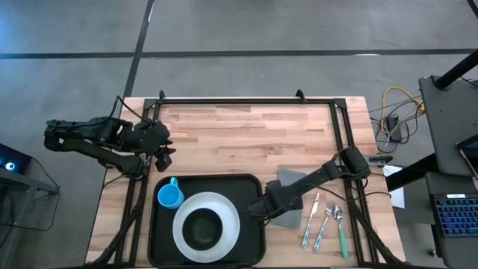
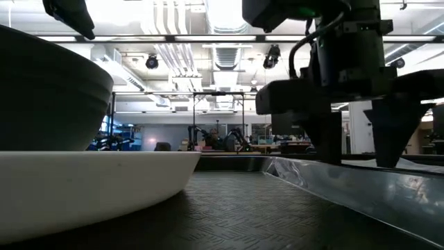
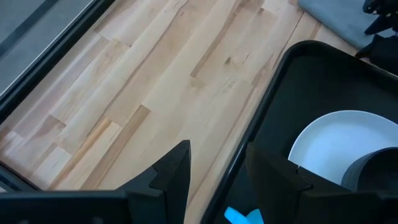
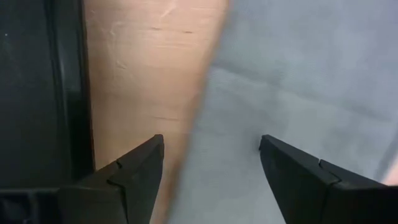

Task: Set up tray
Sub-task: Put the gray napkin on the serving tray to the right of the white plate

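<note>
The black tray (image 1: 255, 246) lies at the table's near edge. It holds a blue cup (image 1: 169, 196) and a white plate (image 1: 226, 213) with a dark bowl (image 1: 203, 230) on it. A grey napkin (image 1: 288, 178) lies flat on the wood just right of the tray. My right gripper (image 1: 256, 209) is open and low, one finger over the wood, the other over the napkin (image 4: 298, 81) near its left edge. My left gripper (image 1: 164, 155) is open above the table by the tray's far left corner (image 3: 292, 81). My right gripper's open fingers (image 4: 140, 168) stand to either side of the napkin's left edge (image 4: 208, 124), coming from above and pointing down. I cannot tell whether they touch the cloth. The napkin lies flat on the table.
A fork (image 1: 311, 220), a knife (image 1: 323, 228) and a green-handled spoon (image 1: 340, 233) lie side by side right of the napkin. In the low view the tray's raised rim (image 2: 347, 184) stands between the plate (image 2: 83, 180) and my right gripper (image 2: 359, 139). Bare wood lies beyond the tray.
</note>
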`<act>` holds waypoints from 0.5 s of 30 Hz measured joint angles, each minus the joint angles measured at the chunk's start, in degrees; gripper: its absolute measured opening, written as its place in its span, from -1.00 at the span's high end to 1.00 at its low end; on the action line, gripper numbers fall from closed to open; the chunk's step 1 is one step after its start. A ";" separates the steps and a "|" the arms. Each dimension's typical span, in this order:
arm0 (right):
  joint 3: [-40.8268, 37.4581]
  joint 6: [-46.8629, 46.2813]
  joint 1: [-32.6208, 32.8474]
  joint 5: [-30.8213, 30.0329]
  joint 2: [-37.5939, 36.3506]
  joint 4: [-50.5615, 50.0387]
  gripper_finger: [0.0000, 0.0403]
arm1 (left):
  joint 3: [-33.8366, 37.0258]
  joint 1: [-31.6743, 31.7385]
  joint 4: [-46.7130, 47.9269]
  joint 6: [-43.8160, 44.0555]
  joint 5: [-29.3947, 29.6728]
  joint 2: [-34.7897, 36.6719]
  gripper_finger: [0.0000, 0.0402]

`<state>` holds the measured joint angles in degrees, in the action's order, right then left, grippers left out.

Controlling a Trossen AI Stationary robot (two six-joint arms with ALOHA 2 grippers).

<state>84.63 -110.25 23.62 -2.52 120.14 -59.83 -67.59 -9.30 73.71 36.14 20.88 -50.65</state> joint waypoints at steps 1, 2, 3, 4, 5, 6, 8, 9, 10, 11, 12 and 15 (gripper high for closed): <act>-0.54 -0.54 0.00 0.03 -0.13 0.62 -0.26 | 0.00 0.00 0.02 0.00 0.00 0.00 0.32; -0.89 -0.71 0.01 0.03 -0.17 0.86 -0.26 | 0.00 0.00 0.01 0.00 0.00 0.00 0.32; -1.38 -0.79 0.07 0.06 -0.26 1.09 -0.25 | 0.00 0.00 0.02 0.00 0.01 0.00 0.32; -1.79 -0.80 0.24 0.37 -0.31 0.85 -0.24 | 0.00 0.00 0.04 0.00 0.01 0.00 0.32; -2.20 -0.80 0.41 0.79 -0.29 0.35 -0.22 | 0.00 0.00 0.05 0.00 0.02 0.00 0.32; -2.49 -0.83 0.66 0.99 -0.29 -0.02 -0.20 | 0.00 0.00 0.14 0.00 0.00 0.00 0.32; -2.82 -0.80 1.21 1.28 -0.29 -1.73 -0.14 | 0.00 0.00 0.27 0.00 0.02 0.00 0.32; -3.05 -0.82 1.39 1.55 -0.29 -2.87 -0.11 | 0.00 0.00 0.26 0.00 0.02 0.00 0.32; -3.33 -0.86 1.64 1.77 -0.29 -3.34 -0.07 | 0.00 0.00 0.26 0.00 0.02 0.00 0.32; -3.56 -0.91 1.84 1.79 -0.29 -3.36 -0.03 | 0.00 0.00 0.25 0.01 0.02 0.00 0.32; -3.76 -1.05 1.94 1.89 -0.29 -3.31 0.02 | 0.00 0.00 0.26 0.00 0.02 0.00 0.32; -4.28 -1.63 1.99 2.59 -0.27 -3.26 0.18 | 0.00 0.00 0.24 0.00 0.02 0.00 0.32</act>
<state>80.35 -111.87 25.61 0.06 119.87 -63.09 -67.59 -9.30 73.95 36.14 20.91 -50.65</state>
